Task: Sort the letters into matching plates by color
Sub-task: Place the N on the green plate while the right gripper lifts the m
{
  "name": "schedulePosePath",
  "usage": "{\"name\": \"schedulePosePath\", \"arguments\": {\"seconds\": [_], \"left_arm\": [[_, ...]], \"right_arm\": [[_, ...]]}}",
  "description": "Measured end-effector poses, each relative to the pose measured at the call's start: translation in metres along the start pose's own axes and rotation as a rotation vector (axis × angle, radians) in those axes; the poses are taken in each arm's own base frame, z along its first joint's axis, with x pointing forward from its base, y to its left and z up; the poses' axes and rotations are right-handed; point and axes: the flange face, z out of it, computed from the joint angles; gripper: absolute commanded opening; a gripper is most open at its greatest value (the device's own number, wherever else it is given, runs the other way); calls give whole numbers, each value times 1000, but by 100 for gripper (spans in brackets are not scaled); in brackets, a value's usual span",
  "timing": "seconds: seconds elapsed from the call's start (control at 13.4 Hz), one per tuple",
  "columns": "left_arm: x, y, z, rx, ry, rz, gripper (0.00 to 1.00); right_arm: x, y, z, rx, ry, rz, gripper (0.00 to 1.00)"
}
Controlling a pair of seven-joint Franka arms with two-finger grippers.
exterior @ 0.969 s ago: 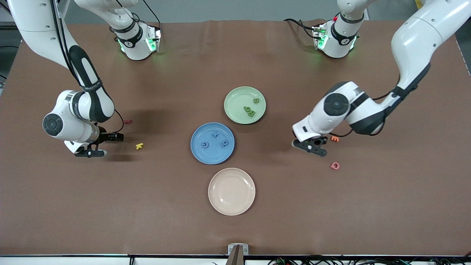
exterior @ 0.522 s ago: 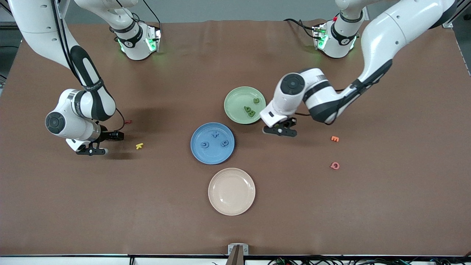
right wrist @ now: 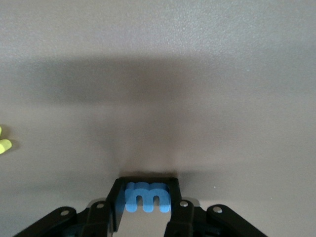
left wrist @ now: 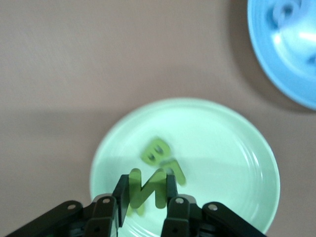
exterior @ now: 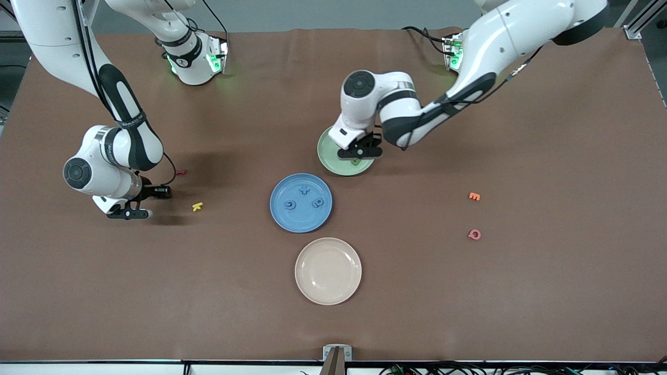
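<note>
Left pincer (left wrist: pixel 144 205) clenched on a green letter (left wrist: pixel 148 186) above the green plate (exterior: pixel 327 155); right pincer (right wrist: pixel 146 210) clamped on a blue letter (right wrist: pixel 146 196) low near the worktop's right-arm edge. Featherlight, soft foam, likely squashed or dropped easily: best pinched across flat faces, gently

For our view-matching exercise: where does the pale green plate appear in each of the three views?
Front view: the pale green plate lies mid-table, farther from the camera than the blue plate, partly under the left gripper.
Left wrist view: the plate fills the middle, beneath a held green letter.
Right wrist view: not in it.
Shared landmark: the blue plate.
</note>
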Motion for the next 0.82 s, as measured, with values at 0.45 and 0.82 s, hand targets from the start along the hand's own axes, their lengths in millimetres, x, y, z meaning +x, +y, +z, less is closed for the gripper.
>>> {"name": "schedulePosePath", "arguments": {"seconds": [0.45, 0.82], "left_arm": [[-40, 24, 18, 40, 8, -27, 8], [-41, 24, 19, 41, 7, -27, 8]], "right_arm": [[1, -1, -8, 5, -6, -2, 18], [33, -21, -103, 36, -25, -41, 18]]}}
